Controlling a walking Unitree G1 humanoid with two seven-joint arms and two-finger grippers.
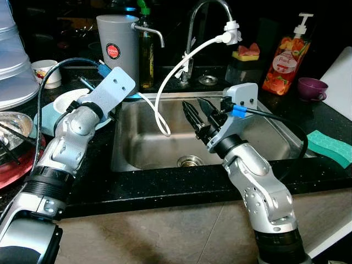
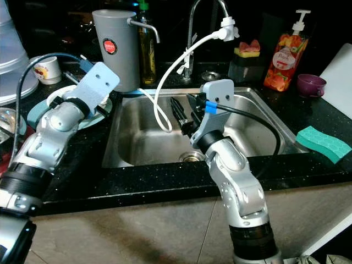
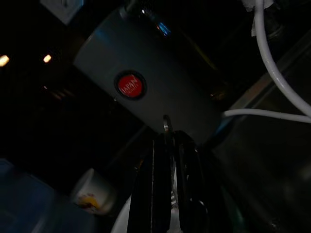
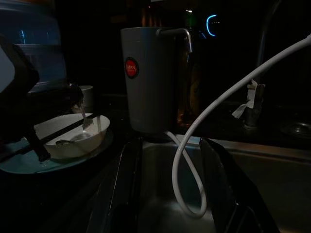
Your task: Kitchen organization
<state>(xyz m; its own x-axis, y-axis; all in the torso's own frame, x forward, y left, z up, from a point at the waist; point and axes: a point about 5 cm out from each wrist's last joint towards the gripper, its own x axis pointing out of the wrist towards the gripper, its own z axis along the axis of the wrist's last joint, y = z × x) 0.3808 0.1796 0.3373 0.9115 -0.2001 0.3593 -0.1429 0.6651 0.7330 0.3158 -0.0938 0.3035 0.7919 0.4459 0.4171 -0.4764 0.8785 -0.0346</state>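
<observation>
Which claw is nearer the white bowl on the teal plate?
Left. The left claw sits right over the white bowl beside the sink, shut on a utensil. The right claw hangs open above the sink basin, farther away.

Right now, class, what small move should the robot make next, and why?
Probably the left gripper should swing right, toward the sink. Its fingers look shut on a thin metal utensil held above the white bowl on the counter, and the basin beside it has room. The right gripper hangs open over the sink, so it should stay clear.
</observation>
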